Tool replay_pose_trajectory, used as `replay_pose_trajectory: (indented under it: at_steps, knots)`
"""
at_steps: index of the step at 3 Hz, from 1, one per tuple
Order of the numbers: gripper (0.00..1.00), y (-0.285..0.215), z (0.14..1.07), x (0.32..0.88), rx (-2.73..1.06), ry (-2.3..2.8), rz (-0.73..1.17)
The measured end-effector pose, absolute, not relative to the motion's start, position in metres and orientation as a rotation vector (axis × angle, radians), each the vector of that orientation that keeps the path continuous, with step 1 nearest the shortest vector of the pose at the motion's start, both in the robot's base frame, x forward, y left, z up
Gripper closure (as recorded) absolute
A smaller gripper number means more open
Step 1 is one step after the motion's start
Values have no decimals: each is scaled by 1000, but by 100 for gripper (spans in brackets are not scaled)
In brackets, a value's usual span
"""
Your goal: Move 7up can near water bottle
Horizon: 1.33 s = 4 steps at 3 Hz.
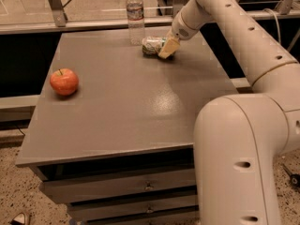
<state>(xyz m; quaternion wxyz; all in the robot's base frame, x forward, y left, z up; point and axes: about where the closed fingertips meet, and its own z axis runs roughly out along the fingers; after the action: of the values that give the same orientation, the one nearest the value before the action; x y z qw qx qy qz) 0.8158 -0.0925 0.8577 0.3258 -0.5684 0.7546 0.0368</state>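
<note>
The 7up can (pixel 152 46), whitish-silver with green marks, lies on its side at the far middle of the grey table (pixel 126 102). My gripper (pixel 167 48) reaches in from the right, its yellowish fingers (pixel 169 46) closed around the can's right end. The water bottle (pixel 135 16), clear with a white cap and a pale label, stands upright at the table's far edge. It is just behind and left of the can, a small gap apart.
A red-orange apple (pixel 64 81) sits at the table's left side. My arm's large white body (pixel 243 158) fills the lower right. Drawers (pixel 140 191) are under the tabletop. A low rail (pixel 84 25) runs behind the table.
</note>
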Motion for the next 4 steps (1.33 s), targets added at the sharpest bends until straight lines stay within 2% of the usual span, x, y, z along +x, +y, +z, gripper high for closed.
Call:
replay_pose_trajectory:
  at_steps: [1, 3, 4]
  knots:
    - [100, -88, 857, 824, -1496, 1979, 91]
    - [55, -76, 858, 834, -1518, 1980, 89]
    - [24, -75, 856, 834, -1527, 1984, 97]
